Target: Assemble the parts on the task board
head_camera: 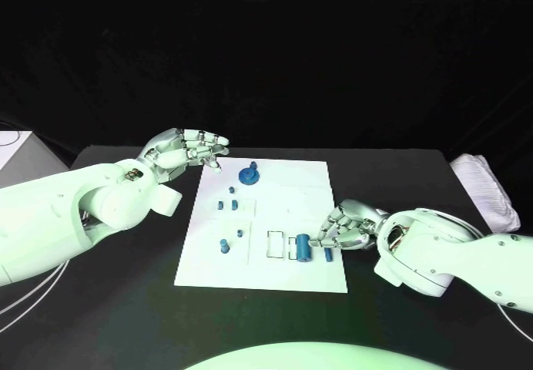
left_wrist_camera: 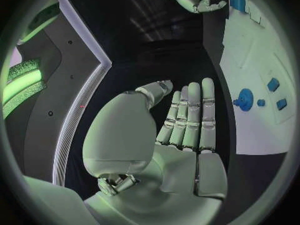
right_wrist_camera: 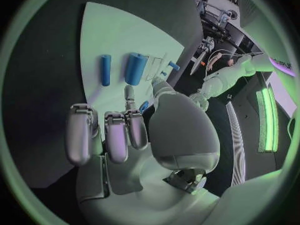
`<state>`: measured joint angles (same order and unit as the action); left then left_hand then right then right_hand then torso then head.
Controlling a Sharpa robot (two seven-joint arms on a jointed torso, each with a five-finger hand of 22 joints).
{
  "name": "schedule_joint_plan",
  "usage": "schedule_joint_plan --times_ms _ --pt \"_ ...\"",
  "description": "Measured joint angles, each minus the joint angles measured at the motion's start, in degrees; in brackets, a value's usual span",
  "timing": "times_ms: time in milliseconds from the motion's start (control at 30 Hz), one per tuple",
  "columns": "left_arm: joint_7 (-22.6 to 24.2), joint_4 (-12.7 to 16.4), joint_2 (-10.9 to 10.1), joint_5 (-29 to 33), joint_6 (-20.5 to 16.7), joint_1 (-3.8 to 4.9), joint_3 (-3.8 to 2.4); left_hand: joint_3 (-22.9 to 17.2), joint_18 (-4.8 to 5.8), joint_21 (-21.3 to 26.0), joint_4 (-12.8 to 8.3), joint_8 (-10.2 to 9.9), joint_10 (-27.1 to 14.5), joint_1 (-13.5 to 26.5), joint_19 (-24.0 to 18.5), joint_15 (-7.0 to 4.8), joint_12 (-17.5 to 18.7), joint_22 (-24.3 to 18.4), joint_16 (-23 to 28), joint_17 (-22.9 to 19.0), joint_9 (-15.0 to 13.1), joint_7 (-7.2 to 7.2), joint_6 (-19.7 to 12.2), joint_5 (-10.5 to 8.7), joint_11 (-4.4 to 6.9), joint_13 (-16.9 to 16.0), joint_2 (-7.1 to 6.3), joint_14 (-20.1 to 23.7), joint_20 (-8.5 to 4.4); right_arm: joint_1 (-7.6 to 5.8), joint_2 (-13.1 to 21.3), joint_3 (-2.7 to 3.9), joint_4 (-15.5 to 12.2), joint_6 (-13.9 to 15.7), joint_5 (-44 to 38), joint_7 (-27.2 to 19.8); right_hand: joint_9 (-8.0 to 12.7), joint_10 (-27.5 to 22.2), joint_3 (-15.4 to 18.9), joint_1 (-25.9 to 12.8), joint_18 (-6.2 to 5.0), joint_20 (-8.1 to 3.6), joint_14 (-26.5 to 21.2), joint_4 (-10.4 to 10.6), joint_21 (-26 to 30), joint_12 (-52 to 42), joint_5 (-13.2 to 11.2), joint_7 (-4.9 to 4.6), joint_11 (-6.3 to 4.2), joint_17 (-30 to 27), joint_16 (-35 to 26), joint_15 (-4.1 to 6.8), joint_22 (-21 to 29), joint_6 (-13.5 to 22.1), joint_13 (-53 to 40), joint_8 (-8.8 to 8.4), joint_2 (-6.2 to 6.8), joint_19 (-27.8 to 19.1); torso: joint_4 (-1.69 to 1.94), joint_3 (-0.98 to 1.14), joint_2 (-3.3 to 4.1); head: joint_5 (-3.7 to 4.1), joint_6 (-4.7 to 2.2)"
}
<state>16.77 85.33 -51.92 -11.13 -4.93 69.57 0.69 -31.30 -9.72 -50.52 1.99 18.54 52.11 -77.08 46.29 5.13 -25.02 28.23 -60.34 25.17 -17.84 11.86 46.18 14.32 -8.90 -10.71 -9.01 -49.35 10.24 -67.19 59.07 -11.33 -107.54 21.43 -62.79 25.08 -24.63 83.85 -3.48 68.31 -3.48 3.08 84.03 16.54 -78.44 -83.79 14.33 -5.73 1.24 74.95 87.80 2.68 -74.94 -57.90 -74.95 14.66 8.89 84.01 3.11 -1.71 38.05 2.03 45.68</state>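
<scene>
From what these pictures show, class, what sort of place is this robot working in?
Probably a robotics lab or test bench. A white task board with small blue parts lies on a black table against a black backdrop, and two white arms end in silver hands, left hand and right hand.

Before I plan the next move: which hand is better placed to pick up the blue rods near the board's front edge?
Right, probably. The right hand hovers at the board beside the two blue rods. The left hand sits off the far corner, empty, its fingers partly curled.
</scene>
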Motion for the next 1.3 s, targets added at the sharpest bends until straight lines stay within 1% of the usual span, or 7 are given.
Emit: schedule_joint_plan --times_ms 200,700,867,933,1067,1133,1300 --pt "0.0 0.2 -0.2 0.0 0.0 -0.04 0.0 0.0 0.0 0.0 0.0 0.0 0.0 0.0 0.0 0.0 0.0 0.0 0.0 0.0 0.0 0.0 0.0 0.0 0.0 0.0 0.0 0.0 0.0 0.69 -1.5 -0.01 1.0 0.0 -1.4 1.5 -0.1 0.0 0.2 0.0 0.0 0.0 0.0 0.1 0.0 0.0 -0.3 0.0 0.0 0.0 0.0 0.0 0.0 0.0 0.0 0.0 0.0 0.0 0.15 0.0 0.07 0.08 0.24" --pt "0.0 0.5 -0.8 0.0 0.1 -0.07 0.0 0.1 0.0 0.4 0.4 0.0 0.0 0.5 0.0 0.21 -0.2 -0.3 0.0 0.0 0.1 -0.21 -0.2 0.0 -0.02 0.1 0.0 0.2 0.0 1.77 -5.1 -0.01 4.1 0.0 -3.8 3.0 -0.2 0.0 0.7 0.3 0.0 0.01 0.0 0.1 0.0 0.0 -0.8 0.0 0.0 0.0 0.2 -0.01 0.0 0.0 0.0 0.25 -0.3 0.0 0.1 -0.02 0.14 -0.74 0.9" --pt "0.0 0.4 -0.8 0.0 0.2 -0.07 0.0 0.1 0.0 0.7 0.7 0.0 -0.2 0.5 0.0 0.21 -0.2 -0.4 0.0 0.0 0.1 -0.21 -0.2 0.0 -0.21 0.1 0.0 0.2 0.02 2.08 -5.8 -0.01 4.6 -0.2 -4.9 3.3 -0.6 0.0 2.0 0.3 0.0 0.01 0.0 0.2 -0.4 0.2 -0.5 0.03 0.0 0.0 0.2 -0.01 0.0 0.0 0.0 1.31 -0.34 0.0 0.15 -0.02 0.14 -1.06 1.17" --pt "-0.1 0.4 -0.9 0.0 0.3 -0.07 0.0 0.1 0.0 0.7 0.7 0.0 -0.2 0.5 0.2 0.21 -0.2 -0.4 0.0 0.0 0.1 -0.21 -0.2 0.0 -0.21 0.1 0.0 0.2 0.21 2.17 -6.0 -0.01 4.7 -0.3 -5.2 3.3 -0.7 0.0 2.3 0.0 0.0 0.01 0.0 0.1 -0.4 0.2 -0.5 0.27 0.0 0.0 0.4 -0.01 0.0 -0.3 0.0 1.32 -0.61 0.0 0.15 -0.01 0.14 -1.13 1.42" --pt "-0.2 0.3 -1.0 0.0 0.3 -0.07 0.0 0.1 0.0 0.7 0.7 0.0 -0.2 0.7 0.2 0.21 -0.2 -0.5 0.0 0.0 0.1 -0.21 -0.2 0.0 -0.21 0.1 0.23 0.2 0.21 2.53 -6.5 0.01 4.9 -0.6 -6.1 3.4 -0.8 0.0 2.8 -0.4 0.0 0.01 0.0 0.2 -0.4 0.2 -0.7 0.27 0.0 0.0 0.4 -0.01 0.0 -0.3 0.0 1.74 -0.45 0.0 0.07 -0.02 0.1 -1.36 1.91" --pt "-0.3 0.3 -1.0 0.0 0.4 -0.07 0.0 0.2 0.01 0.7 0.9 0.2 -0.2 0.7 0.2 0.21 -0.2 -0.5 0.0 0.0 0.1 -0.21 -0.2 0.0 -0.21 0.1 0.23 0.2 0.21 2.68 -6.7 0.02 5.1 -0.8 -6.6 3.5 -0.9 0.0 2.8 -0.4 -0.01 0.01 0.0 0.2 -0.4 0.5 -0.7 0.27 0.01 0.0 0.4 -0.01 0.0 -0.3 0.0 1.74 -0.45 0.0 0.03 -0.02 0.1 -1.42 1.98" --pt "-0.4 0.2 -1.0 0.0 0.4 -0.07 0.0 0.1 0.0 1.3 1.7 0.2 -0.2 1.4 0.2 0.21 -0.5 -0.8 0.0 0.0 0.1 0.0 -0.4 0.0 -0.21 0.2 0.31 0.2 0.21 2.83 -7.3 0.05 5.8 -1.2 -8.6 3.6 -1.3 0.1 4.5 -0.6 -0.01 0.01 0.0 0.1 -0.4 0.5 -2.5 0.27 -0.12 0.0 0.4 0.03 0.0 -0.3 0.0 2.76 -0.02 0.0 0.02 -0.04 0.03 -1.37 2.08"
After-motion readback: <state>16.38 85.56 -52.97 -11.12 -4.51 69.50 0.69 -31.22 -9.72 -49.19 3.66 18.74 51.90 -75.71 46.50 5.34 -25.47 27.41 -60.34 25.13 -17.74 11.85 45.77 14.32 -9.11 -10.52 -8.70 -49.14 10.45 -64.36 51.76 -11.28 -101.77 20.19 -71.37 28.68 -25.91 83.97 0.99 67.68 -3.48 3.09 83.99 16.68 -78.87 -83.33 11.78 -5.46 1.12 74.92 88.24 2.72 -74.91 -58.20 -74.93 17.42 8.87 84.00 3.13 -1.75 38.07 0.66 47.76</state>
